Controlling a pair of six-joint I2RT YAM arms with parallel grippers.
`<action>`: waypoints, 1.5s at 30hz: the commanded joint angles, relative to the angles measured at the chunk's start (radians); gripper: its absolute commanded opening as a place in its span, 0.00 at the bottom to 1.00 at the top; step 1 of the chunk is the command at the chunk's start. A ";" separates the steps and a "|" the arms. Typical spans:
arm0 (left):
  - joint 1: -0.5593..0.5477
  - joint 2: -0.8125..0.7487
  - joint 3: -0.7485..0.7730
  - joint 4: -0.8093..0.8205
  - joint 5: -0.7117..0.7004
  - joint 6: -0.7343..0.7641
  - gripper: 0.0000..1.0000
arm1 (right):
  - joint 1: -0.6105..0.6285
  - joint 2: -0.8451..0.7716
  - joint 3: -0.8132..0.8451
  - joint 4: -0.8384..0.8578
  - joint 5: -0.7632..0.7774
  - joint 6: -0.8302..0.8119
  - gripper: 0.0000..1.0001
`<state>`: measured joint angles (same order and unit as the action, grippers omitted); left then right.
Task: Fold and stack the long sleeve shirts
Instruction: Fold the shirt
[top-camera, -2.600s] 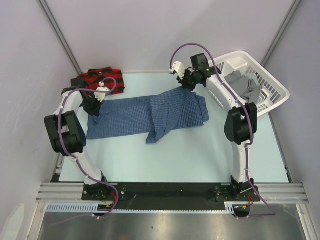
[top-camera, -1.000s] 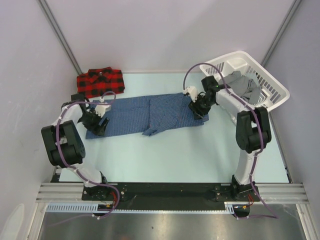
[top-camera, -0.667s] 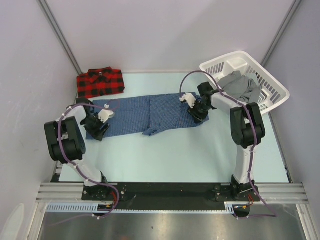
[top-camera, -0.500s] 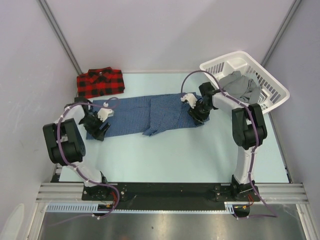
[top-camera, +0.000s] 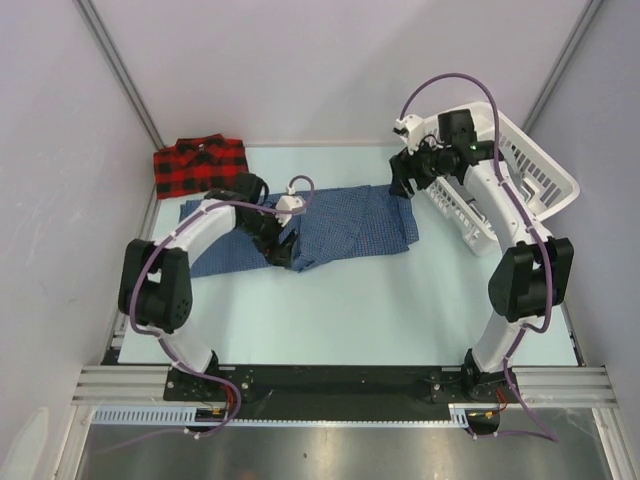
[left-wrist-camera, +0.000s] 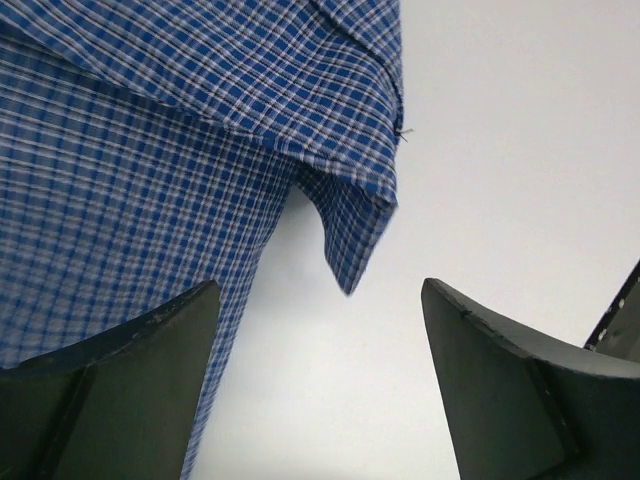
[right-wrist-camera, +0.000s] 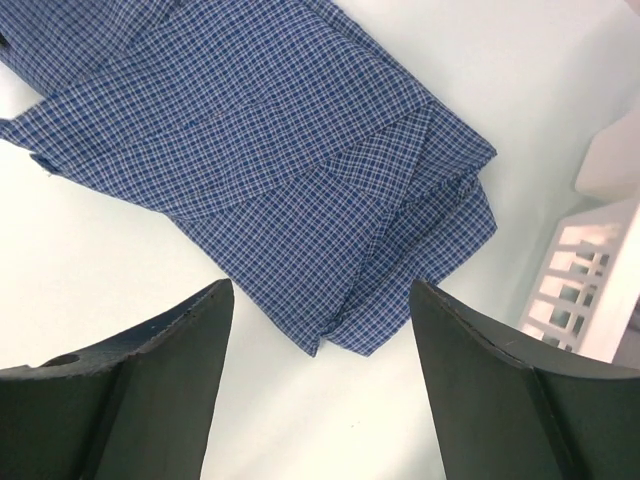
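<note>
Both arms have left the ends of the dark blue fine-check shirt (top-camera: 350, 215), which lies half folded across the table (top-camera: 400, 300) towards its far edge, one loose cuff pointing at the near edge. Left gripper (top-camera: 283, 248), now at the middle of the shirt's near side, stands wide with nothing between its fingers and the cuff just ahead of it; right gripper (top-camera: 404, 182), raised above the shirt's right end, is likewise wide and empty. Red-and-black plaid shirt (top-camera: 200, 166) lies folded in the far left corner; white basket (top-camera: 548, 178) stands at the far right corner.
</note>
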<state>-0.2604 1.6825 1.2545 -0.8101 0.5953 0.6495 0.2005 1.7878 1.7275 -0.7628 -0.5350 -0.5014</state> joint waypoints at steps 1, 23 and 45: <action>-0.065 0.045 -0.049 0.181 -0.040 -0.211 0.88 | -0.015 -0.036 -0.014 0.002 -0.031 0.069 0.77; 0.029 0.195 0.215 0.481 0.340 -1.192 0.00 | 0.045 -0.025 -0.138 0.359 -0.200 0.023 0.75; 0.075 0.255 -0.018 0.997 0.606 -1.768 0.13 | 0.264 -0.002 -0.612 1.214 -0.258 -0.529 0.86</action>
<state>-0.1974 1.9846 1.2461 0.0971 1.1645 -1.0485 0.4320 1.7916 1.0943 0.3031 -0.7105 -0.9821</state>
